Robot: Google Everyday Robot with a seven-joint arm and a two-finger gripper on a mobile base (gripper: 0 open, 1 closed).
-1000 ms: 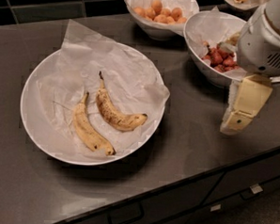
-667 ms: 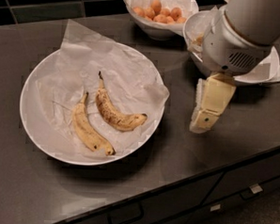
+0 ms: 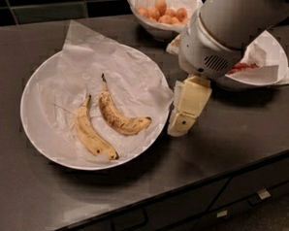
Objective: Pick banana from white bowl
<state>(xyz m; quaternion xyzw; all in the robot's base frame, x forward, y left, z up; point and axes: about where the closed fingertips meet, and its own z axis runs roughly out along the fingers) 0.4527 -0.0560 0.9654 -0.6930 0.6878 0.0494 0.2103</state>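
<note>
The wide, shallow white bowl (image 3: 39,134) lined with crumpled white paper sits on the dark counter at left. Two bananas lie in it. The banana (image 3: 118,115), curved and freckled with brown spots, lies right of centre. A paler, straighter banana (image 3: 91,135) lies to its left. My gripper (image 3: 182,123) hangs from the big white arm just past the bowl's right rim, above the counter, about level with the spotted banana's right end. It holds nothing.
A white bowl of orange balls (image 3: 163,12) stands at the back. A smaller white bowl with red pieces (image 3: 256,70) stands at right, partly hidden by the arm. The counter's front edge and drawers (image 3: 212,203) run below.
The arm and gripper have moved left from the counter's right side to the white bowl's right rim. The bananas have not moved.
</note>
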